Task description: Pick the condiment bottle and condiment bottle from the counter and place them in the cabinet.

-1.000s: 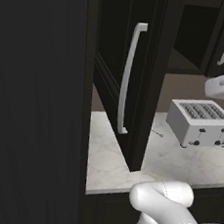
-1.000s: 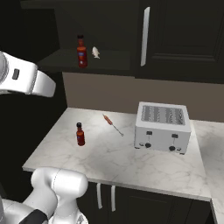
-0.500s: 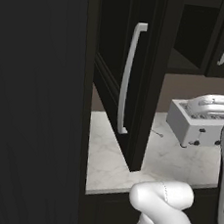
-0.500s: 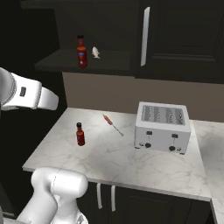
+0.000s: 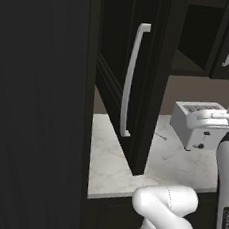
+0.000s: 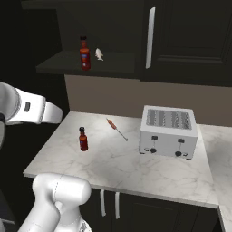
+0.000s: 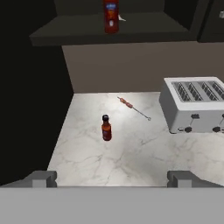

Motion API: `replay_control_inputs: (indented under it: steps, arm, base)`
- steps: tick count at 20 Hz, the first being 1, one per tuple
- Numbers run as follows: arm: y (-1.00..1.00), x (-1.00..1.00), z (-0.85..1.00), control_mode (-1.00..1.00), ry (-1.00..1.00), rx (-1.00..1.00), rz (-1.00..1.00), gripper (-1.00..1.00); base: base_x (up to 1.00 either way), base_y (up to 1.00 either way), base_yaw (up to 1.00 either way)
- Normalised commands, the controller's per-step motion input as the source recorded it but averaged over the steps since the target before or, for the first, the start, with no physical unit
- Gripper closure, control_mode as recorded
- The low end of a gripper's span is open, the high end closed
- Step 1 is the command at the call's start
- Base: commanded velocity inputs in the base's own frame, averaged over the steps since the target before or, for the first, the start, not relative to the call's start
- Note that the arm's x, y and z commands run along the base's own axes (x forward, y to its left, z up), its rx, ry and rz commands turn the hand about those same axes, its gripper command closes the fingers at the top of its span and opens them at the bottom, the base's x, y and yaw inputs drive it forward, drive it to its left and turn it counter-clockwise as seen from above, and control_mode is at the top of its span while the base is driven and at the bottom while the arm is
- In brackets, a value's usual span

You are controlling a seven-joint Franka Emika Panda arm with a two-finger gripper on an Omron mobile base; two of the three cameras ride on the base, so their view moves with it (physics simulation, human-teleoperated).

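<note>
A small red condiment bottle (image 6: pixel 83 139) with a dark cap stands upright on the white marble counter (image 6: pixel 113 165), left of the middle; the hand view looks down on the same bottle (image 7: pixel 106 127). A taller red bottle (image 6: pixel 84 53) with a blue label stands on the open shelf of the dark cabinet (image 6: pixel 86 68), and its lower part shows as the shelf bottle (image 7: pixel 111 15) in the hand view. My gripper (image 7: pixel 113 179) is open, empty, and hangs back from the counter bottle, well above the front edge. Its fingertips (image 7: pixel 41 178) stand wide apart.
A silver slotted toaster (image 6: pixel 168 131) stands on the right of the counter. A thin skewer (image 6: pixel 117 129) lies between it and the bottle. A small white thing (image 6: pixel 99 54) rests on the shelf beside the tall bottle. An open cabinet door (image 5: pixel 150 80) with a pale handle (image 5: pixel 132 78) juts over the counter.
My arm has swung lower on the left of the right base view and has come in front of the toaster in the left base view. Bottles, toaster and skewer stay put.
</note>
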Motion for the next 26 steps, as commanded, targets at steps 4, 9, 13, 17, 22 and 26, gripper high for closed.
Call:
replay_control_inputs:
  steps: [4,9,13,17,22,26]
  arm:
    - [0.0,0.0,-0.12,-1.0,0.07,0.0,0.0,-1.0]
    - [0.09,0.09,-0.26,-1.0,0.14,0.0,0.0,-1.0]
    - [0.17,0.1,-0.24,-1.0,0.13,0.0,0.0,-1.0]
    - [0.18,0.07,-0.24,-1.0,0.1,0.0,0.0,-1.0]
    - [0.05,0.15,-0.3,-1.0,0.04,0.0,0.0,-1.0]
    - [0.0,0.24,-0.27,-1.0,0.0,0.0,0.02,-1.0]
  base:
    - [0.0,0.0,0.0]
    - [0.0,0.0,0.0]
    - [0.0,0.0,0.0]
    - [0.0,0.0,0.0]
    - [0.0,0.0,0.0]
    - [0.0,0.0,0.0]
